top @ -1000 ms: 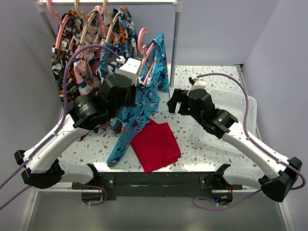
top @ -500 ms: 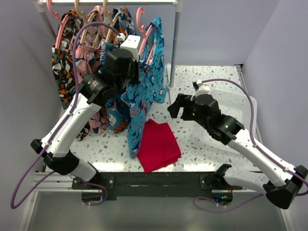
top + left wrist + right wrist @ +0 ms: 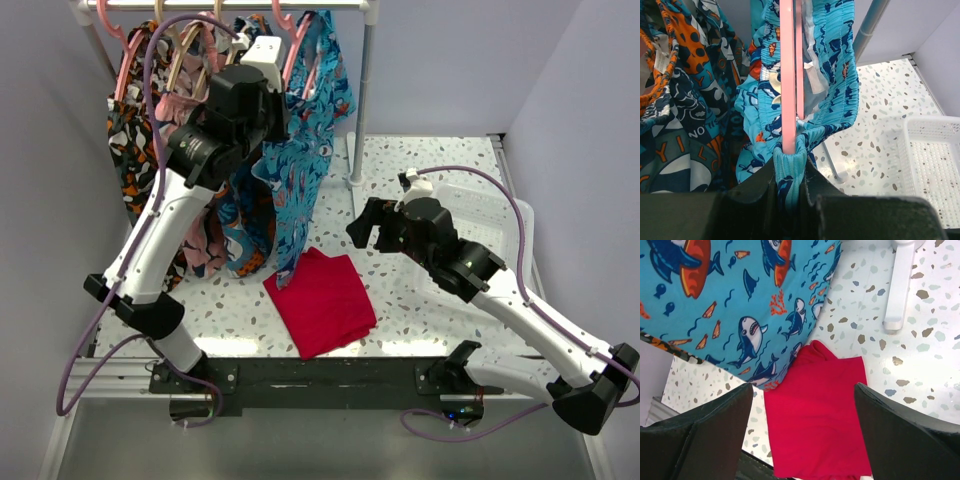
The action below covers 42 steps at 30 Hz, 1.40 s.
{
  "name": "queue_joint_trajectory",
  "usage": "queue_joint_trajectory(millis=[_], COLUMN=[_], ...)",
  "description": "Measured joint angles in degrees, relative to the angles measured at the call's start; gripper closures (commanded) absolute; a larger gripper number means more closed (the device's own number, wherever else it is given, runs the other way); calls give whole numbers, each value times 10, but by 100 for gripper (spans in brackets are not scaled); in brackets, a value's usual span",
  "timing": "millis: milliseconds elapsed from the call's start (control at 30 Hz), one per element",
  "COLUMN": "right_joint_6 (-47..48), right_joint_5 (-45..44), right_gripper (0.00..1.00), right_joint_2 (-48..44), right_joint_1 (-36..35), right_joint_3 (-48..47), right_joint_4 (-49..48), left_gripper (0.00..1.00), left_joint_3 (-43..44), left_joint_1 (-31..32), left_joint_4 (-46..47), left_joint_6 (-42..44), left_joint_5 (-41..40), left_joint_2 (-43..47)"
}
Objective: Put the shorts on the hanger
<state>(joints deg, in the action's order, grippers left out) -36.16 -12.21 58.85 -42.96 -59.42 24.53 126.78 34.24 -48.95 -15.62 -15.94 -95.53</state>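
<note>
- Up by the clothes rail (image 3: 230,5), the left arm is raised high, and the left gripper (image 3: 790,172) is clenched on a bunched fold of the shorts (image 3: 305,130).
- Seen from the left wrist, the hanger (image 3: 787,75) runs straight down into that pinched fold, with turquoise fabric draped on both sides of its pink bar.
- Whether the hook sits on the rail cannot be told from the overhead view.
- Hanging beside the upright post (image 3: 367,100), the shorts fall in a long drape towards the bench (image 3: 430,160); the lowest tip is over the far corner of the red cloth (image 3: 320,300), contact unclear.
- Left of them, darker patterned shorts (image 3: 150,90) hang on wooden hangers (image 3: 185,50).
- Lower down, the right gripper (image 3: 365,225) hovers above the bench with its fingers (image 3: 695,435) spread wide, grasping nothing and pointing at the red cloth and the hem.
- A white basket (image 3: 490,215) sits on the bench's right side, behind the right arm.
</note>
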Motion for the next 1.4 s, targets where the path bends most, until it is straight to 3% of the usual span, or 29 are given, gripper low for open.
queue_joint_trajectory(millis=[933,967,1033,1067,1100,1133,1200,1233,1400], right_joint_6=[-4,-4,-4,-5,-5,-5,-5,-5,-3], right_joint_5=[10,12,13,14,14,14,15,15,17], right_gripper=[16,16,16,15,15,15,14,14,11], right_joint_2=[-13,-13,-13,-13,-13,-13,-13,-14,-38], right_joint_1=[0,0,0,0,0,0,0,0,0], right_joint_3=[7,9,16,18,20,23,25,26,47], right_joint_4=[2,2,2,2,2,3,3,4,3], left_gripper=[100,96,77,53,45,27,6,0,0], left_joint_3=[43,43,43,43,43,43,43,42,-16], left_joint_1=[-20,-21,-23,-24,-24,-24,-24,-24,-24], left_joint_4=[4,6,8,9,9,10,18,21,36], left_joint_6=[7,9,13,14,16,15,26,28,32], left_joint_5=[-5,-5,-1,2,4,7,10,12,13], left_joint_2=[-95,-96,-97,-97,-97,-97,-97,-96,-59])
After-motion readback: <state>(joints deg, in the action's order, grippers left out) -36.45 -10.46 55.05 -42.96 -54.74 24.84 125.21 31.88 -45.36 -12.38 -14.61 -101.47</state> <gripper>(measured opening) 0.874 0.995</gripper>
